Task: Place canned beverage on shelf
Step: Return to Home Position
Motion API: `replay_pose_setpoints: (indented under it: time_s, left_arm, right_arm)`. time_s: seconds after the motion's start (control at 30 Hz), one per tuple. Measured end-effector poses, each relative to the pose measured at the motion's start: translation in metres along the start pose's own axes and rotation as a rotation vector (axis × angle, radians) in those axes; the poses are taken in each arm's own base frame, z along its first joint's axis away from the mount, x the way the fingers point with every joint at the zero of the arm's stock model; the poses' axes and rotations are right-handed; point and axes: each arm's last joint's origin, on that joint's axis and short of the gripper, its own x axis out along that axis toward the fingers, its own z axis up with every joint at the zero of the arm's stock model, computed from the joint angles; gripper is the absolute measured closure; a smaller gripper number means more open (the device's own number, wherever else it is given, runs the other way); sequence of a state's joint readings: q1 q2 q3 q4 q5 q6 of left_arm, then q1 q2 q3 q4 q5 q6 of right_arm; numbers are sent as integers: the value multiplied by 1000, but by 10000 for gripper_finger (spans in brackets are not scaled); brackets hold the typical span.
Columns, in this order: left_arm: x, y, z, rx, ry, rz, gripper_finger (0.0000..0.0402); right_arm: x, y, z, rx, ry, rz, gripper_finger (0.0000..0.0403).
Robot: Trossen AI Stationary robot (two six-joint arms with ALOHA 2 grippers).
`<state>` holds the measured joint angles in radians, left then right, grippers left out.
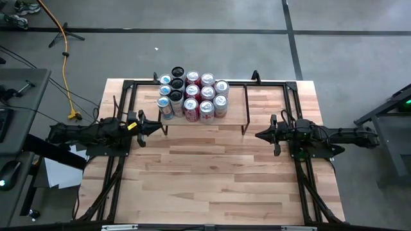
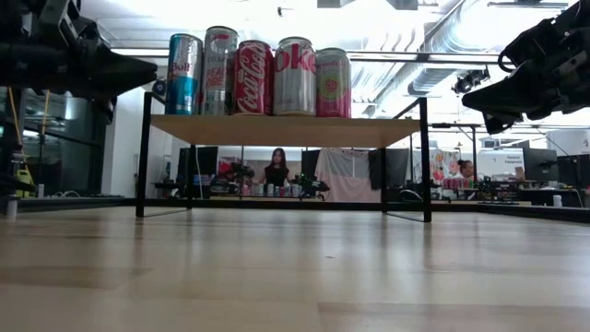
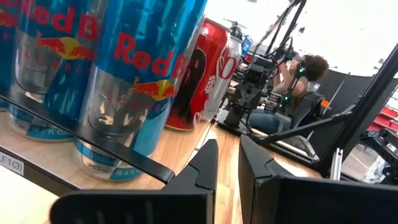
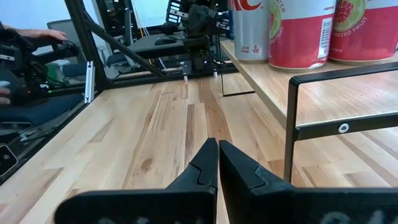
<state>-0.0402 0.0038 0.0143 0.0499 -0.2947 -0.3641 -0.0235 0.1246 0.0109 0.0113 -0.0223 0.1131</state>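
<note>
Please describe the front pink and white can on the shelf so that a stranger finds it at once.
On the wooden table stands a low shelf with black legs, its cans crowded at its left end. The pink-white can closes the front row at the right, beside a silver can with red letters; no other front-row can is pink.

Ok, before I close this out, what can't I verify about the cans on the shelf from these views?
Low view: the front row of cans hides every can behind it on the shelf.
High view: only lids show, so the rear cans' labels are unseen.
Left wrist view: the Red Bull cans are cut off by the frame edge.
Right wrist view: the pink-white cans likewise.
</note>
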Motion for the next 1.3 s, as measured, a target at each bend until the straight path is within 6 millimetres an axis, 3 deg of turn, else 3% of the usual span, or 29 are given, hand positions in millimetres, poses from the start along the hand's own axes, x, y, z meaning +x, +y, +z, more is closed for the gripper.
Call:
replay_pose_setpoints:
  time_s: [0.07, 0.23, 0.33, 0.7, 1.3]
  left_arm:
    - [0, 0, 0, 5, 2, -3, 396]
    - [-1, -3, -2, 279, 16, -54, 396]
    - [-1, -5, -2, 353, 21, -84, 396]
    - [-1, -6, -3, 261, 30, -105, 396]
    - [-1, -6, -3, 262, 33, -104, 396]
  right_arm:
    - [0, 0, 0, 1, 0, 0, 402]
    - [0, 0, 0, 1, 0, 0, 402]
    - [0, 0, 0, 1, 0, 0, 402]
    - [0, 0, 0, 1, 0, 0, 402]
    - [0, 0, 0, 0, 0, 0, 402]
